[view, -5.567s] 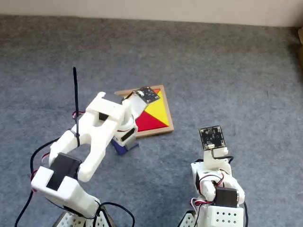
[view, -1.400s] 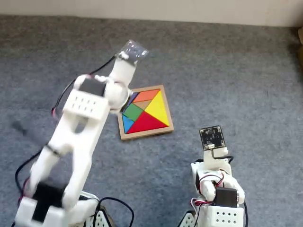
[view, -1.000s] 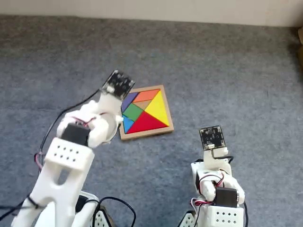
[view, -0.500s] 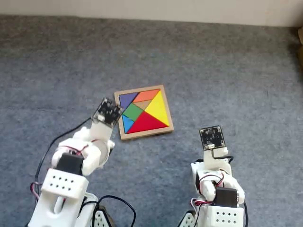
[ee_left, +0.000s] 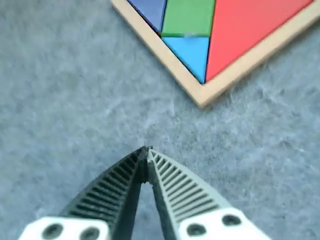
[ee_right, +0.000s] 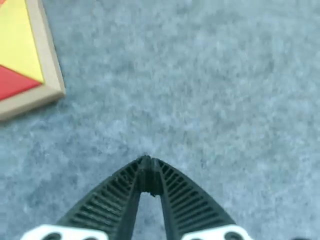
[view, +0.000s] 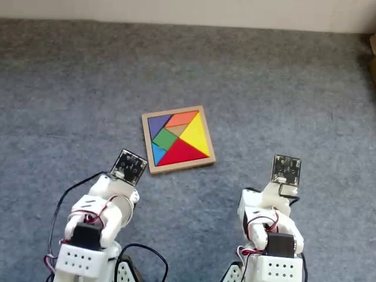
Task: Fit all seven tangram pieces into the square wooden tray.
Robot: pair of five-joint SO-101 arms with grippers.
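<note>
A: Where is the wooden tray (view: 179,167) lying?
B: Mid-bench (view: 282,88), one corner just ahead of the left end effector (ee_left: 145,152), another near the right end effector (ee_right: 145,161), both sitting closed, gripping nothing. Open bench is stretching toward its far edge.

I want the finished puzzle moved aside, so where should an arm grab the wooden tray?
Probably the near rim of the wooden tray, fingers coming down astride it from the robot's side: it lies flat on the carpet with pieces filling its inside.
</note>
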